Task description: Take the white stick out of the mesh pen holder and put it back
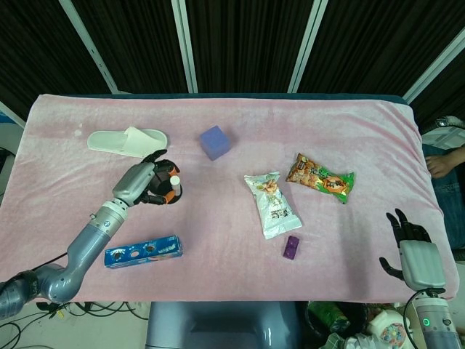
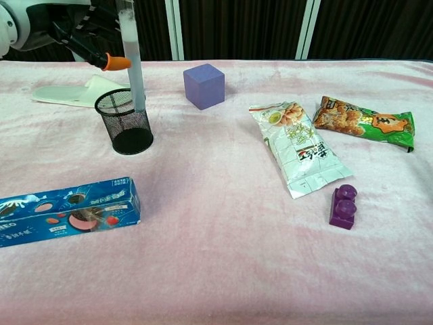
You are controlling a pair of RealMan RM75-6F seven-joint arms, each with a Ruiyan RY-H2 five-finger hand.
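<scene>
The black mesh pen holder (image 2: 125, 123) stands upright on the pink cloth at the left. The white stick (image 2: 132, 64) is nearly vertical, with its lower end inside the holder's mouth. My left hand (image 2: 51, 26) grips the stick's upper part from the left. In the head view my left hand (image 1: 149, 185) covers most of the holder, and the stick's top end (image 1: 175, 179) shows as a white dot. My right hand (image 1: 413, 251) is at the table's near right corner, holding nothing, its fingers apart.
A white slipper (image 1: 127, 140) lies behind the holder, and a purple cube (image 2: 203, 85) to its right. A blue cookie box (image 2: 67, 210) lies at the front left. Two snack bags (image 2: 301, 149) (image 2: 365, 122) and a small purple block (image 2: 344, 206) lie on the right.
</scene>
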